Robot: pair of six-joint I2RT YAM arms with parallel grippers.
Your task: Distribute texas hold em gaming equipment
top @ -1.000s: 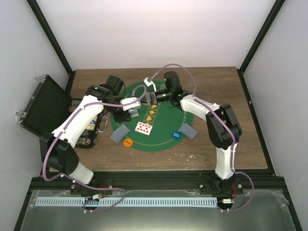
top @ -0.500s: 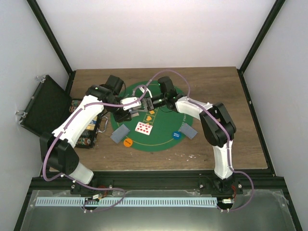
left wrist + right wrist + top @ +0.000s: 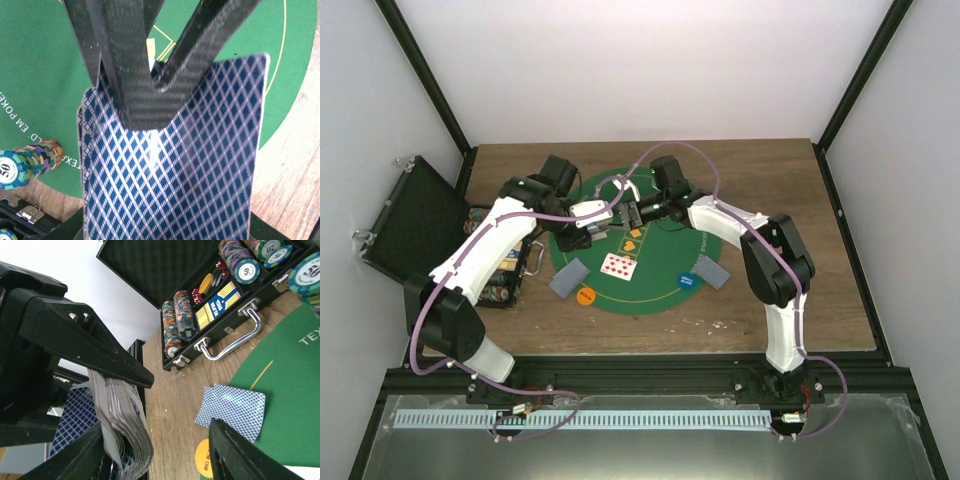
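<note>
While the left arm [image 3: 485,250] stretches from its base at lower left of the top view up and right to the mat's upper-left rim, the left gripper [image 3: 152,102] is clamped tight on the card deck [image 3: 170,190]. Both carbon fingers pinch its side edges, blue-diamond backs face the wrist cam, and the deck sits over the rim of the green felt mat [image 3: 655,295].

Right arm [image 3: 775,260]: base at lower right, elbow folded at right of centre, forearm running left across the mat's top. The right gripper [image 3: 625,212] points left, nose to nose with the left one. Its jaws are partway apart, one finger on either side of the deck's free end in the right wrist view. One finger is clearly off the cards; contact on the other can't be resolved. It has hold of nothing.

Rest of the gear:
- Face-up red-pipped card [image 3: 618,265] mid-mat.
- Face-down cards [image 3: 568,277] at the mat's left edge, orange disc [image 3: 585,296] just below them.
- Second face-down set [image 3: 712,270] at the right edge, blue disc [image 3: 687,282] just beside it on the left.
- Chip stack [image 3: 25,162] at the mat rim, lower left of the left wrist view.
- Black case [image 3: 415,215] open at far left, chip rows [image 3: 182,320] inside, handle [image 3: 235,332] toward the mat.
</note>
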